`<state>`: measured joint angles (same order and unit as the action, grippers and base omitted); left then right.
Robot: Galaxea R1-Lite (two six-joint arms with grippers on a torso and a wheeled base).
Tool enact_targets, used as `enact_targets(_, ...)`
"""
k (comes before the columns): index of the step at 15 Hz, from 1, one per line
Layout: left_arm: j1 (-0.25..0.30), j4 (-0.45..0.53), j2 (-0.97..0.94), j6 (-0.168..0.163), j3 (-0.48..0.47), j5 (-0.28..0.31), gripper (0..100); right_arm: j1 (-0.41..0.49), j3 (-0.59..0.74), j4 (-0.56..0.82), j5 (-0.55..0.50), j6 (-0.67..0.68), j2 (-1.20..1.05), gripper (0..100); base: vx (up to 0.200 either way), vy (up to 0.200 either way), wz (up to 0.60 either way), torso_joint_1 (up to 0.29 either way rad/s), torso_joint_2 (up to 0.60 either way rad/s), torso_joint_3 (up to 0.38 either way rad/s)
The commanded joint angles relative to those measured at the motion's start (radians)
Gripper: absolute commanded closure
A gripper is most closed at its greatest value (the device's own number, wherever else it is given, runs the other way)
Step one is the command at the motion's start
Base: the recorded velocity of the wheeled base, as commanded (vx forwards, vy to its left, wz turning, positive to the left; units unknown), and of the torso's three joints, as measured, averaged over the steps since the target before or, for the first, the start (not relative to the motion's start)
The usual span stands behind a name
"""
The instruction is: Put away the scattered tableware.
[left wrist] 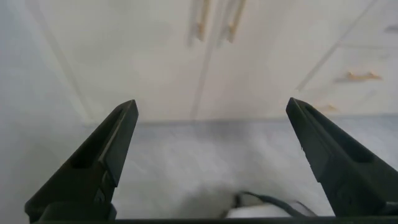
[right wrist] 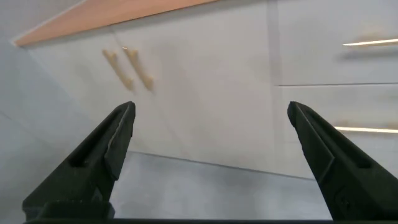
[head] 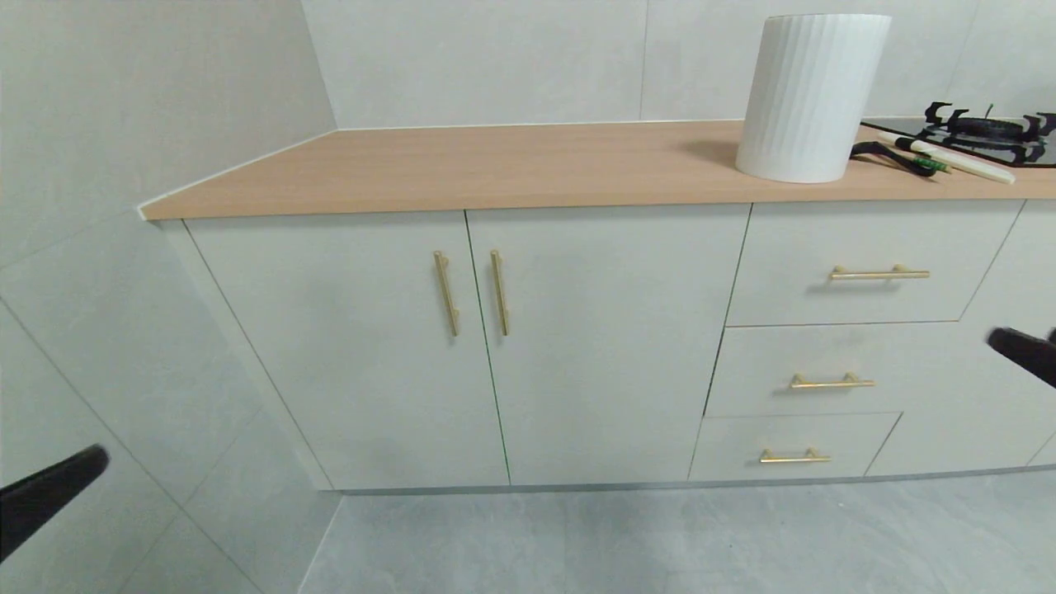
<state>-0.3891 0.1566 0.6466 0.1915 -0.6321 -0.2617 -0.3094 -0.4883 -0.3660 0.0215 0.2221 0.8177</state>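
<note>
On the wooden countertop (head: 495, 165), at the far right, lie a few utensils: one with a cream handle (head: 957, 158) and one with a black handle (head: 891, 153), with a green bit between them. A tall white ribbed holder (head: 813, 95) stands just left of them. My left gripper (head: 49, 495) hangs low at the left, near the tiled wall; its fingers (left wrist: 112, 149) are spread wide over the floor, so it is open and empty. My right gripper (head: 1027, 351) sits at the right edge in front of the drawers. Its fingers (right wrist: 106, 155) are likewise apart, open and empty.
A black stove burner (head: 990, 128) sits behind the utensils. Below the counter are two shut doors with gold handles (head: 472, 293) and three shut drawers (head: 879, 272) stacked at the right. A tiled wall closes the left side. Grey floor (head: 660, 536) lies in front.
</note>
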Motion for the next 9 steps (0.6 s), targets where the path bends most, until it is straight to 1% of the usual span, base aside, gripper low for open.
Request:
enact_targets(1,0.087,0.097,-0.295,-0.067,0.046,-0.002,0,0.081,-0.039,0.397,-0.014,-0.118,-0.500,0,0.000,0.000,0.00,0.000,0.00,0.000)
enact_targets(2,0.119,0.139,-0.360,-0.096,0.046,-0.001,0,0.118,-0.055,0.498,-0.020,-0.147,-0.580,0,0.000,0.000,0.00,0.000,0.00,0.000)
enact_targets(3,0.139,0.167,-0.410,-0.118,0.048,0.001,0,0.148,-0.056,0.544,-0.021,-0.167,-0.634,0,0.000,0.000,0.00,0.000,0.00,0.000)
enact_targets(4,0.151,0.202,-0.481,-0.158,0.046,0.001,0,0.184,-0.050,0.590,-0.021,-0.182,-0.707,0,0.000,0.000,0.00,0.000,0.00,0.000)
enact_targets(5,0.165,0.215,-0.519,-0.179,0.038,-0.001,0,0.199,-0.047,0.616,-0.035,-0.196,-0.721,0,0.000,0.000,0.00,0.000,0.00,0.000)
enact_targets(6,0.182,0.213,-0.548,-0.191,0.029,-0.004,0,0.204,-0.053,0.616,-0.089,-0.198,-0.718,0,0.000,0.000,0.00,0.000,0.00,0.000)
enact_targets(8,0.219,0.208,-0.548,-0.193,0.009,-0.073,0,0.222,-0.044,0.618,-0.140,-0.201,-0.721,0,0.000,0.000,0.00,0.000,0.00,0.000)
enact_targets(9,0.246,0.208,-0.548,-0.193,0.008,-0.085,0,0.279,-0.029,0.624,-0.132,-0.202,-0.752,0,0.000,0.000,0.00,0.000,0.00,0.000)
